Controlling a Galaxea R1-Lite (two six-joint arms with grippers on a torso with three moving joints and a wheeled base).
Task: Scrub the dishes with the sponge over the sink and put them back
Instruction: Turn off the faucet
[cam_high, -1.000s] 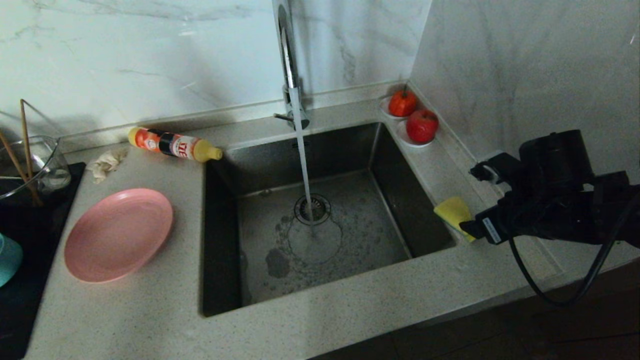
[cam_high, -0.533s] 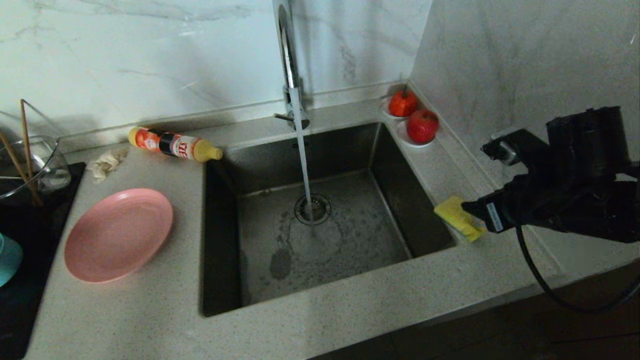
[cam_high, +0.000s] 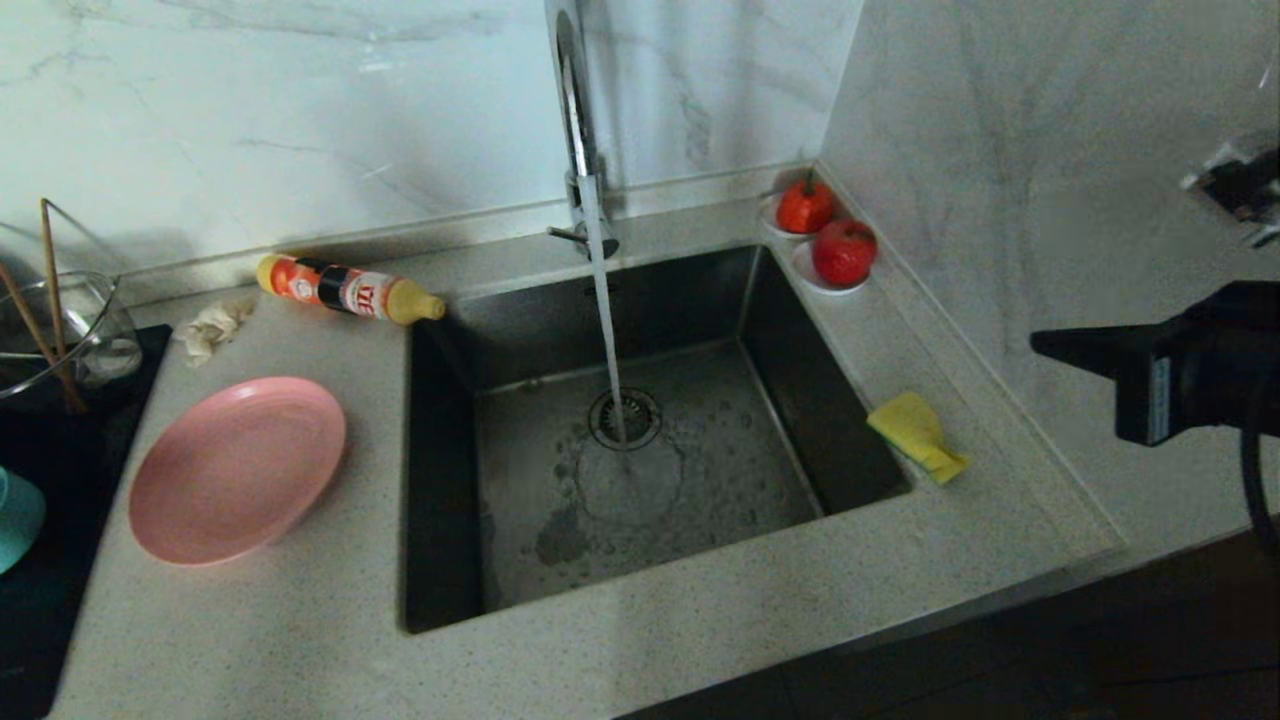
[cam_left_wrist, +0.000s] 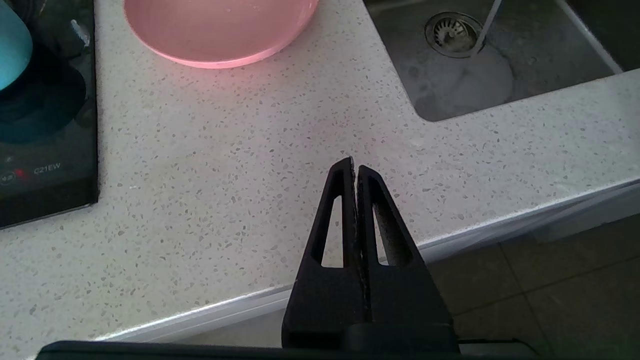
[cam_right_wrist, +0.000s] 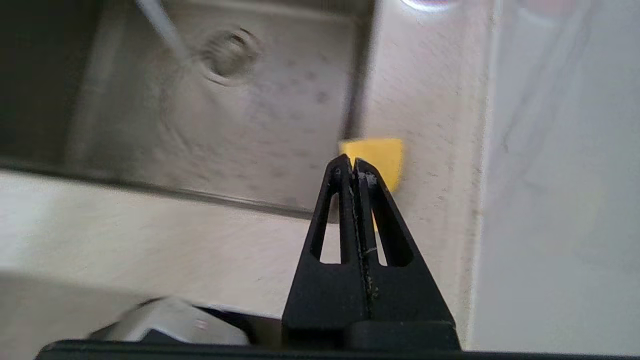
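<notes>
**Meanwhile, sponge on the counter, both grippers closed and empty**

Meanwhile the sponge (cam_high: 917, 434), yellow face up, lies on the speckled counter (cam_high: 300, 620) at the right rim of the sink (cam_high: 640, 560), one corner at the basin's edge. Nothing touches it. The right gripper (cam_right_wrist: 353, 162) is up above the counter to the right of the sponge, near the side wall, its jaws pressed together with nothing between them; in its wrist view the sponge shows beyond the fingertips, apart from them. In the head view that gripper shows at the right edge, its closed fingers pointing left.

Water runs from the tap (cam_high: 575, 120) in a thin stream onto the drain (cam_high: 625, 417), and the basin floor is wet and spotted.

The plate (cam_high: 237, 469) sits flat on the counter left of the sink, apart from its rim. The bowl (cam_high: 15, 515) is at the far left edge on the black cooktop (cam_high: 40, 620), only partly in view. The left gripper (cam_left_wrist: 355, 167) hangs over the front of the counter, near the plate but clear of it, jaws shut tight and empty.

A bottle (cam_high: 345, 288) lies on its side behind the sink's left corner, a rag (cam_high: 212, 326) just left of it. Two red fruits (cam_high: 843, 251) sit on saucers in the back right corner.
</notes>
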